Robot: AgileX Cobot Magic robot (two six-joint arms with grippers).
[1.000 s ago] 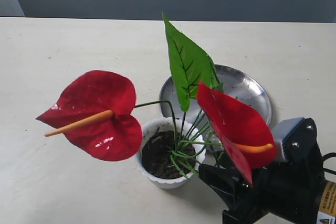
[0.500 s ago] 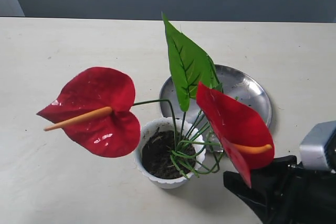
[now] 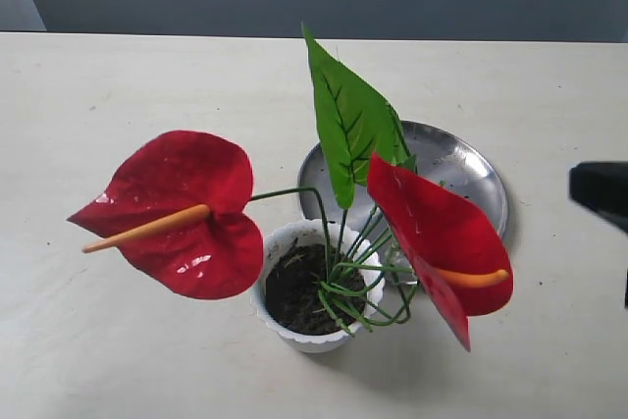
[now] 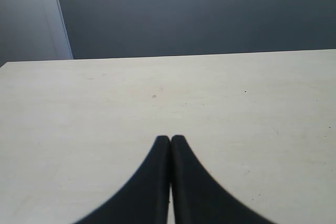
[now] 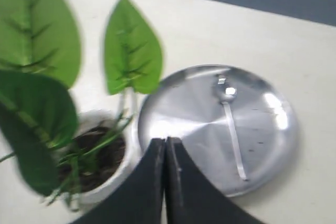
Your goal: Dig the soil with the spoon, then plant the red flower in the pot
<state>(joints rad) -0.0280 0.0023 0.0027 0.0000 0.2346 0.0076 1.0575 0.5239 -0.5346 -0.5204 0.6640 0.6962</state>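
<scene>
1. The red flower (image 3: 182, 208) stands planted in the pot (image 3: 294, 336). Its thin green stems run down into the soil (image 3: 294, 291). One red bloom hangs out past the rim on the left and the other on the right. A tall green leaf (image 3: 348, 120) rises behind them.
2. The pot sits upright on the pale table (image 3: 118, 76), just in front of the steel plate (image 3: 461, 169). The stems partly cover the spot where the two rims come closest, so I cannot tell whether they touch.
3. The soil is dark and crumbly. It lies inside the pot, a little below the scalloped rim.
4. The spoon (image 5: 233, 135) lies flat on the plate, and neither gripper touches it. Its bowl end is the end farther from the right gripper. From the exterior view the foliage hides it.
5. The right gripper (image 5: 166, 141) has its jaws pressed together with nothing between them. In its wrist view the tips line up with the pot-side edge of the plate. In the exterior view only a dark part of the right arm (image 3: 601, 191) shows at the right edge, well apart from the pot.
6. The left gripper (image 4: 170, 139) has its jaws together and empty, over bare table. No task item appears in its wrist view.
</scene>
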